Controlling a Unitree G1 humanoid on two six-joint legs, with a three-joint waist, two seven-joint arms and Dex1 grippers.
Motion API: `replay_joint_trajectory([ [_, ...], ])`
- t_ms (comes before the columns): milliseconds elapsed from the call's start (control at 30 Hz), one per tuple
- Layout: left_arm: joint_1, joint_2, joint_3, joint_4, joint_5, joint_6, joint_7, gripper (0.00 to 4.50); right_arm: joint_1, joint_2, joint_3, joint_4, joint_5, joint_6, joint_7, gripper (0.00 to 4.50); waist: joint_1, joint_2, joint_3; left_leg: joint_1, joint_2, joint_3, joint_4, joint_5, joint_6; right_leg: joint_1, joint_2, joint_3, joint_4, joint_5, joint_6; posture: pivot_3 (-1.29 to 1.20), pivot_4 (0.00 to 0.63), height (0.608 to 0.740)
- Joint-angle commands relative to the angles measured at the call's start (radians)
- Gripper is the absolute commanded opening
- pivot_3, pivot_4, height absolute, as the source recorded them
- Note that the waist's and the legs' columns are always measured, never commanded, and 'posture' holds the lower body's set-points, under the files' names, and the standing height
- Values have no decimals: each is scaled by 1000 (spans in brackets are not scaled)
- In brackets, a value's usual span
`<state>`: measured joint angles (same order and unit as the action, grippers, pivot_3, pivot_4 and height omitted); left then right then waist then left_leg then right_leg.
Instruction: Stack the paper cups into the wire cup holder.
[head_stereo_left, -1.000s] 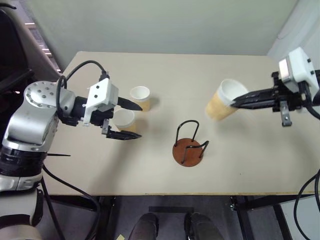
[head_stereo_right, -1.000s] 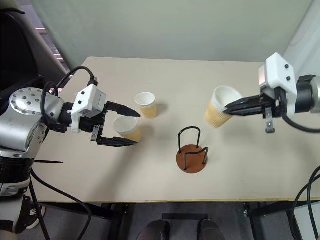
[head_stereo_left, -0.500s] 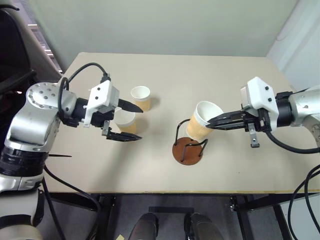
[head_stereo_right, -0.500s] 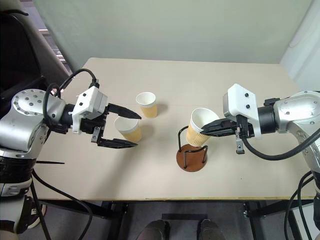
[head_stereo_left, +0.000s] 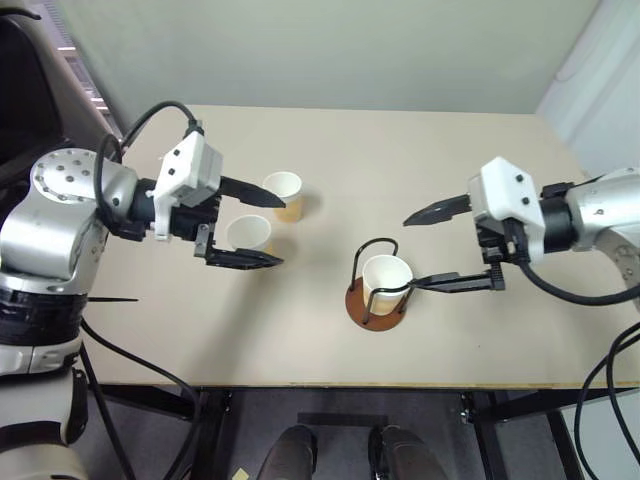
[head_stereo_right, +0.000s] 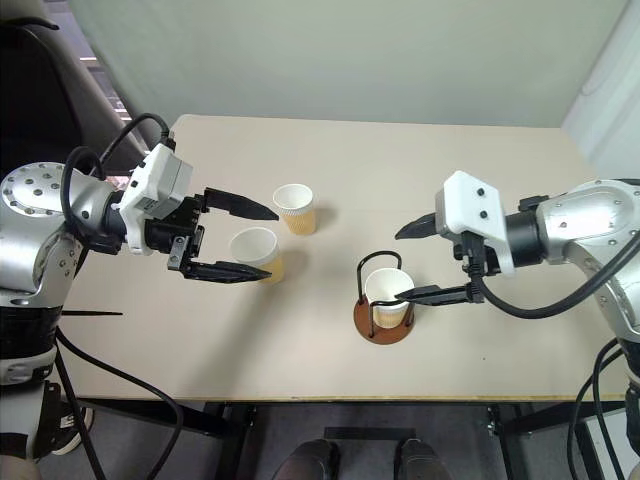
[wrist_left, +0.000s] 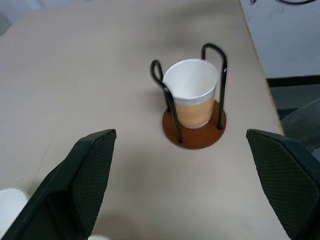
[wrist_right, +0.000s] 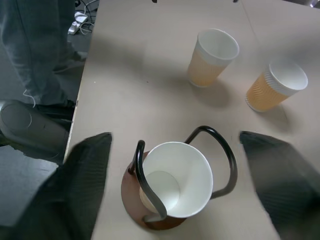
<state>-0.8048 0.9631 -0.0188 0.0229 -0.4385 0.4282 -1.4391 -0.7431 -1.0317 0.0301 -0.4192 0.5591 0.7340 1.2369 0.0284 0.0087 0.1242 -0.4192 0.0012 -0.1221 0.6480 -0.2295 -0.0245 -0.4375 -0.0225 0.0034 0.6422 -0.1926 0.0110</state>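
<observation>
Standing inside the wire cup holder (head_stereo_left: 377, 290), one cup (head_stereo_left: 386, 282); table (head_stereo_left: 500, 340) edge near.

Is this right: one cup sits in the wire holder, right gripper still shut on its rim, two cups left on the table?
Not quite. The right gripper is open, clear of the cup in the wire holder, as the left eye view shows. Two cups do remain on the table.

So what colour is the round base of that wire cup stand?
Reddish-brown, under black wire loops; the wire cup holder shows it best in the left wrist view.
</observation>
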Motion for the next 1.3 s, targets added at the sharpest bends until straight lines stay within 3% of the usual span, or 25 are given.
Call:
replay_joint_trajectory([
  [33,-147,-41,-45,213,189,-147,144,4500,14,-36,-189,86,67,-16,18,4070,11,-1,0,0,0,-1,1,0,0,0,0,0,0,0,0,0,150,740],
  [133,-349,-148,-180,571,431,-383,305,4500,58,-71,-338,187,112,-24,40,4070,28,-1,0,0,-1,-2,3,1,1,2,0,0,0,0,-1,0,150,740],
  [233,-494,-262,-247,852,533,-533,354,4500,98,-88,-325,241,30,-62,-27,4070,27,-1,0,0,-2,-2,4,0,3,5,-1,1,-4,0,-4,0,150,740],
  [333,-578,-335,-316,1045,639,-633,386,4500,129,-83,-340,239,31,-79,-49,4070,20,1,1,-2,-2,0,5,-2,5,6,-1,1,-11,7,7,0,150,740],
  [533,-640,-409,-406,1216,766,-702,329,4500,183,-96,-385,190,53,-66,-96,4070,12,1,1,-9,0,6,7,1,-2,2,1,5,-16,5,14,0,150,740],
  [800,-651,-433,-421,1268,837,-709,335,4500,257,-111,-449,130,70,-30,-142,4070,31,1,1,-19,-2,14,18,-11,8,-4,0,15,-17,1,25,0,150,740],
  [900,-644,-458,-414,1281,857,-703,424,3902,275,-109,-463,104,74,-13,-165,4102,32,1,1,-18,-5,21,21,-13,13,-4,0,23,-17,2,31,0,150,740],
  [1033,-649,-489,-402,1289,867,-703,502,2514,296,-113,-483,81,86,1,-186,4102,31,1,1,-17,-6,25,26,-15,16,-4,-2,26,-18,2,33,0,150,740],
  [1267,-646,-501,-378,1287,843,-719,438,20,322,-123,-501,71,93,2,-196,4102,23,1,1,-15,-4,30,31,-15,18,-4,1,29,-14,2,34,0,150,740],
  [1300,-650,-499,-372,1286,840,-718,431,20,323,-125,-501,75,93,-1,-196,4102,21,2,1,-15,-4,29,32,-15,18,-4,0,29,-14,2,34,0,150,740],
])
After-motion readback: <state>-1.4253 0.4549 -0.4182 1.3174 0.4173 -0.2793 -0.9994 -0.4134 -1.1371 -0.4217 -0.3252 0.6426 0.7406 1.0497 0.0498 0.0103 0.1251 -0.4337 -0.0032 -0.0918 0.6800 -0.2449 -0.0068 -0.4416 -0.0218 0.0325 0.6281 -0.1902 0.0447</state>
